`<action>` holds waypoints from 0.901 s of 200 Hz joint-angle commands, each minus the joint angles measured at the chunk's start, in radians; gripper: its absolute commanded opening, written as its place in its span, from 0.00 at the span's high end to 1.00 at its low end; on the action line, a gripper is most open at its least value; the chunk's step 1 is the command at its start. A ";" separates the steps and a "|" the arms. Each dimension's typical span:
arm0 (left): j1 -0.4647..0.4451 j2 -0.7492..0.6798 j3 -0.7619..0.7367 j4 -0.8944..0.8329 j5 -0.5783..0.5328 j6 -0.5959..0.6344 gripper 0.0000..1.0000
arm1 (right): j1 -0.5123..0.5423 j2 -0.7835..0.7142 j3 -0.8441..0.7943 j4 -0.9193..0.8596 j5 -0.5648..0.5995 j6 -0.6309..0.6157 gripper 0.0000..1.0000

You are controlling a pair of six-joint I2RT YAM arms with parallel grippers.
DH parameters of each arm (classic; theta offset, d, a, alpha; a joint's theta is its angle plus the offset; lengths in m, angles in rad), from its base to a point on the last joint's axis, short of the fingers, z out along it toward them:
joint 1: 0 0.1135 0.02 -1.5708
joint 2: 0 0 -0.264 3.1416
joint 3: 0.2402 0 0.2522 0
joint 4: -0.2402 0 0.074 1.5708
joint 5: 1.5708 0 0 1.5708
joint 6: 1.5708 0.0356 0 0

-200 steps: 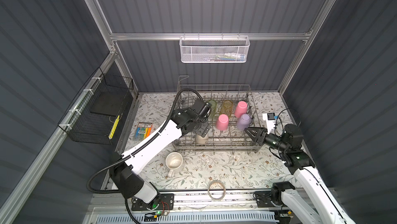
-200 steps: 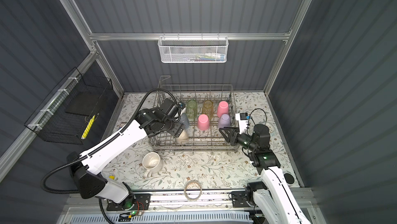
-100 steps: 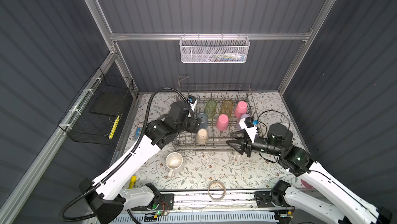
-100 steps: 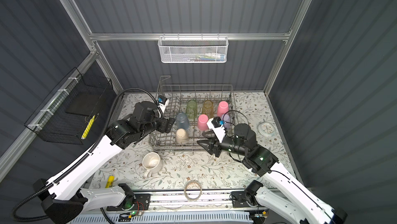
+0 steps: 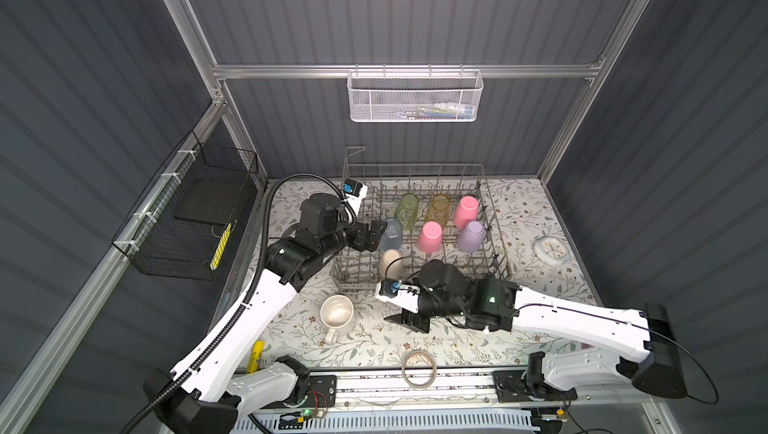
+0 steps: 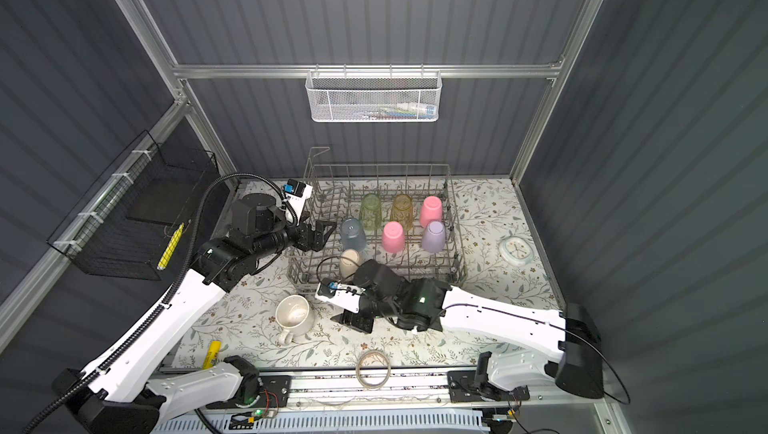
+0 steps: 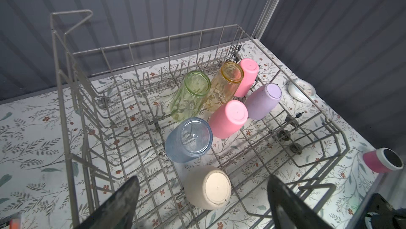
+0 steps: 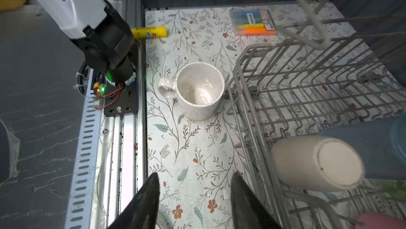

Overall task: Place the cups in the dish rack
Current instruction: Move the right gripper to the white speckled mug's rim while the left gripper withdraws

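The white mug [image 8: 198, 89] is the only cup that is not loaded. It stands upright on the worktop [image 8: 189, 151], mouth up, just beside the front corner of the dish rack [image 5: 411, 166] on my left side. The other seven cups are inside the rack, bottoms up. Of these, the beige cup [image 7: 208, 186] is the nearest to the mug.

My right jaws are partly apart with nothing between them. They are well above the worktop and point at the mug, which lies straight ahead of them, near but not touching. The mug's long axis is vertical. Its handle [image 8: 164, 85] points away from the rack, toward the front rail [image 8: 123, 140]. I judge that I must take the mug by its wall at the rim, or open wider for the body.

My left jaws are wide apart and empty, at the left side of the rack beside the blue tumbler [image 5: 391, 234]. The right jaws are clearly the nearer ones.

The right wrist view shows the narrow space between mug and rack. In both top views this space is hard to see. The left wrist view shows the loaded cups, but the mug is not in it.
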 commanded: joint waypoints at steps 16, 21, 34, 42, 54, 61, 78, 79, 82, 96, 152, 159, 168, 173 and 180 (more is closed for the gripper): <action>0.088 -0.004 -0.030 0.118 0.265 -0.018 0.09 | 0.078 0.116 0.097 -0.015 0.073 -0.104 0.47; 0.107 -0.002 -0.039 0.137 0.301 -0.026 0.09 | 0.084 0.134 0.108 -0.015 0.078 -0.114 0.47; 0.149 0.003 -0.059 0.191 0.378 -0.057 0.09 | 0.121 0.176 0.138 -0.014 0.082 -0.133 0.48; 0.172 0.009 -0.069 0.223 0.422 -0.078 0.09 | 0.131 0.202 0.156 -0.013 0.083 -0.146 0.47; 0.192 0.023 -0.077 0.257 0.466 -0.102 0.09 | 0.144 0.238 0.181 -0.014 0.083 -0.167 0.48; 0.200 0.032 -0.078 0.269 0.483 -0.110 0.09 | 0.152 0.260 0.199 -0.019 0.084 -0.179 0.48; 0.208 0.048 -0.073 0.282 0.507 -0.117 0.09 | 0.167 0.312 0.239 -0.028 0.089 -0.204 0.49; 0.209 0.048 -0.073 0.282 0.507 -0.116 0.09 | 0.168 0.313 0.241 -0.029 0.090 -0.207 0.49; 0.209 0.049 -0.072 0.283 0.508 -0.117 0.09 | 0.170 0.323 0.246 -0.029 0.091 -0.210 0.49; 0.213 0.054 -0.072 0.285 0.504 -0.114 0.09 | 0.173 0.357 0.267 -0.025 0.094 -0.225 0.50; 0.237 0.056 -0.074 0.297 0.526 -0.100 0.08 | 0.176 0.507 0.365 -0.061 0.164 -0.298 0.59; 0.239 0.056 -0.076 0.301 0.526 -0.100 0.08 | 0.176 0.524 0.375 -0.062 0.182 -0.310 0.60; 0.242 0.057 -0.077 0.303 0.528 -0.102 0.08 | 0.176 0.541 0.383 -0.062 0.199 -0.323 0.60; 0.245 0.057 -0.077 0.303 0.528 -0.102 0.08 | 0.177 0.548 0.389 -0.062 0.205 -0.328 0.60; 0.248 0.056 -0.078 0.303 0.527 -0.099 0.08 | 0.176 0.560 0.395 -0.061 0.210 -0.333 0.60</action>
